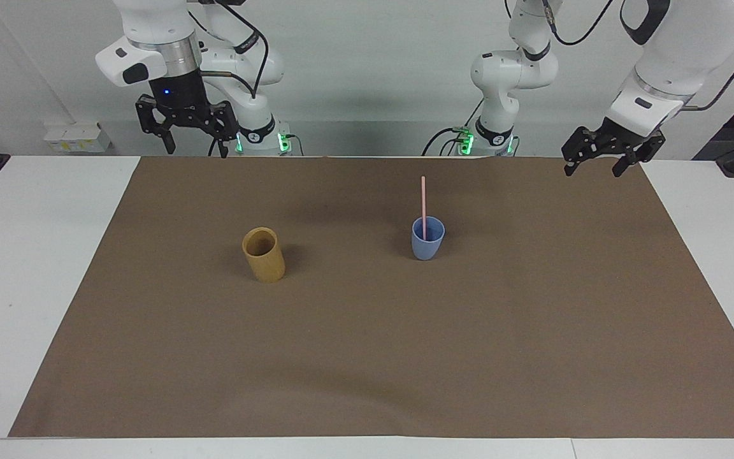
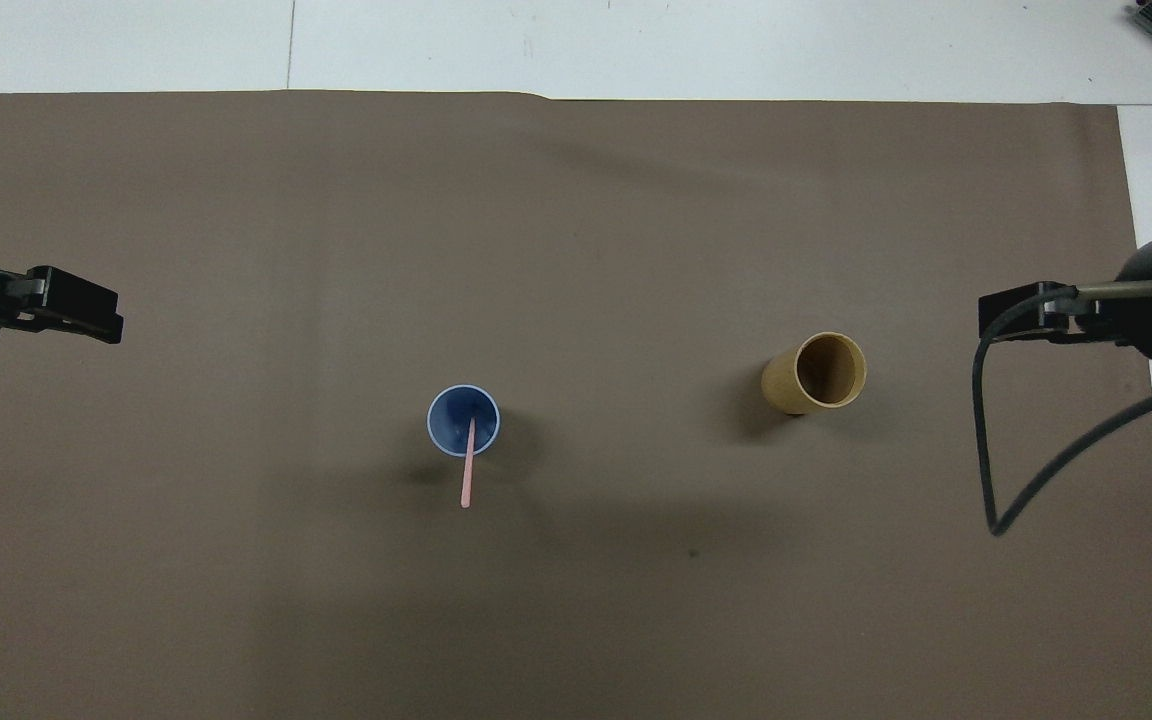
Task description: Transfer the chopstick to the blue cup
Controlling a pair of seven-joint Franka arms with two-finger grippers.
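The pale pink chopstick (image 1: 424, 203) stands in the light-blue cup (image 1: 427, 247), leaning on the rim nearest the robots; both also show in the overhead view, the chopstick (image 2: 467, 478) and the cup (image 2: 450, 418). The cup sits mid-mat. My right gripper (image 1: 195, 152) is open and empty, raised over the mat's side at the right arm's end, and shows in the overhead view (image 2: 1011, 316). My left gripper (image 1: 592, 172) is open and empty, waiting over the mat's side at the left arm's end, and shows in the overhead view (image 2: 76, 312).
A taller tan wooden cup (image 1: 264, 256) stands upright and empty on the brown mat (image 1: 367, 357), beside the blue cup toward the right arm's end; it also shows in the overhead view (image 2: 814, 375). White table borders the mat.
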